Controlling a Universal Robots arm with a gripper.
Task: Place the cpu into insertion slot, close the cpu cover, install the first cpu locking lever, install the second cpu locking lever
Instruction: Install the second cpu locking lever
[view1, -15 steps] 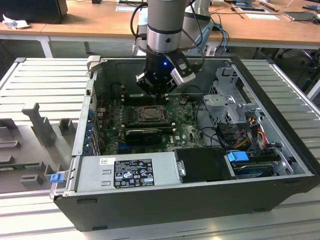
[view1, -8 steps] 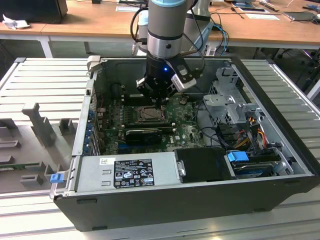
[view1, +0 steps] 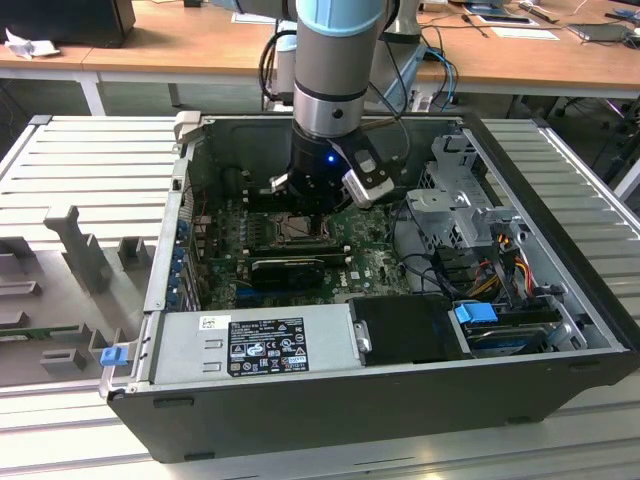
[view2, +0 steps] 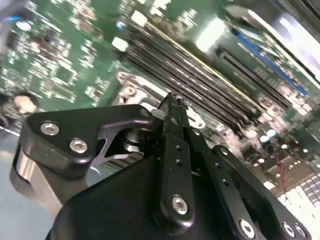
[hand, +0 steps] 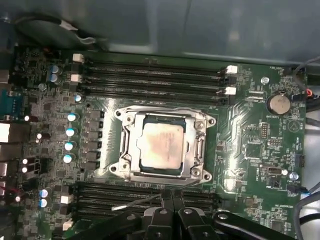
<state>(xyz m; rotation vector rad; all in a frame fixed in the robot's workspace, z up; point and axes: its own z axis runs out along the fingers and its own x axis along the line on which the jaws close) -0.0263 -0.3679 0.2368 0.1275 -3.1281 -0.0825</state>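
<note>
In the first wrist view the gripper (hand: 169, 199) is closest to the camera. Its two black fingers (hand: 165, 212) are pressed together with nothing between them. The tips sit right at the edge of the socket, next to a thin metal lever (hand: 145, 200) that is raised at a slant and sticks out over the long black memory slots (hand: 125, 197).

Just past the fingertips is the insertion slot (hand: 162, 147). The cpu (hand: 161, 146) already lies flat inside it, with its shiny grey top facing up. The cpu cover (hand: 200, 145) is down around the chip like a picture frame, and the chip shows through its square window.

Beyond the socket are more long black memory slots (hand: 150, 75) on the green motherboard (hand: 250, 130). A round silver battery (hand: 278, 104) sits well apart from the socket.

In the second wrist view the closed gripper (view2: 172, 102) points down at the board beside the silver socket frame (view2: 135, 87).

In the exterior view the arm (view1: 335, 60) reaches straight down into the open computer case (view1: 560, 200). The gripper (view1: 310, 205) is just over the socket (view1: 290, 228). A grey power box (view1: 250, 345) sits at the near side of the case.
</note>
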